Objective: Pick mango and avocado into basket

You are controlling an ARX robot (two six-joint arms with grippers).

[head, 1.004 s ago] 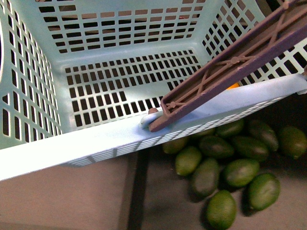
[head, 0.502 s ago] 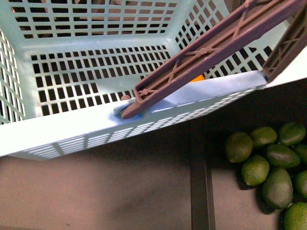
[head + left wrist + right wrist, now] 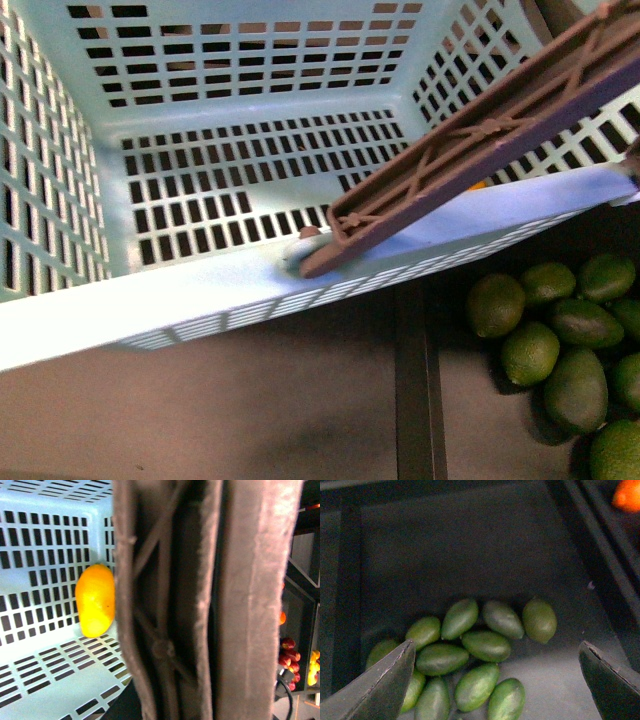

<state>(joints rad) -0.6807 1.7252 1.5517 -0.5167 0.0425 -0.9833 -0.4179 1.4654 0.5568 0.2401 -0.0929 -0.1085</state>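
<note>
The light teal basket [image 3: 250, 290] fills the upper front view, its brown handle [image 3: 480, 140] slanting across the near rim. My left gripper is shut on the basket by that handle [image 3: 200, 600], which hides its fingers in the left wrist view. The yellow-orange mango [image 3: 95, 607] lies on the basket's slotted floor; only a sliver of the mango [image 3: 481, 184] shows under the handle from the front. Several avocados [image 3: 530, 352] lie heaped on the dark shelf below the basket's right corner. My right gripper [image 3: 497, 652] hangs open above the avocado pile [image 3: 486, 645], touching none.
A dark divider bar [image 3: 412, 380] runs along the shelf just left of the avocados. An orange fruit [image 3: 627, 495] lies in the neighbouring bin. Red fruits [image 3: 287, 652] and yellow ones [image 3: 314, 662] sit on shelves beyond the handle.
In the front view the basket swung left and up, then came back right and slightly down. The avocado pile now sits further right than at first.
</note>
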